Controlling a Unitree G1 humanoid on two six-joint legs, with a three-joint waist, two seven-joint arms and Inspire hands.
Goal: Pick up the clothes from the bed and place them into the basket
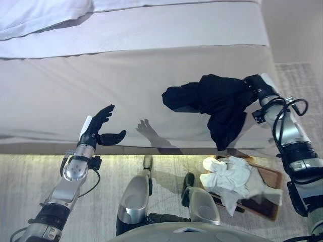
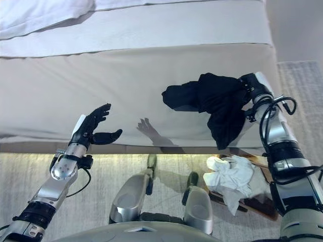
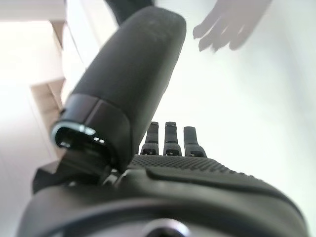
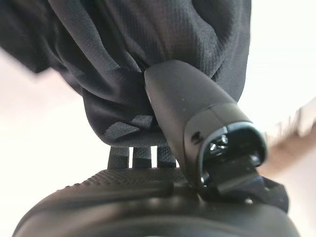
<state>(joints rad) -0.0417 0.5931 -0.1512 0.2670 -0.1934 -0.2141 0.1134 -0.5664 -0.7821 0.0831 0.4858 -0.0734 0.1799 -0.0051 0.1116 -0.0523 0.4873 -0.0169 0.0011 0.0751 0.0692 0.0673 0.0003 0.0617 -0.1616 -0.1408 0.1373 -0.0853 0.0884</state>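
Transfer step: right hand [image 4: 163, 163] is clenched on the black garment [image 1: 217, 101], thumb pinning a bunch of cloth; the rest hangs off the hand over the bed [image 1: 131, 80] edge. Basket [image 1: 265, 199] sits on the floor below the hand, white clothes [image 1: 229, 179] already in it. Next: carry down over the basket, release. Left hand [image 1: 98, 128] open, empty, well apart.
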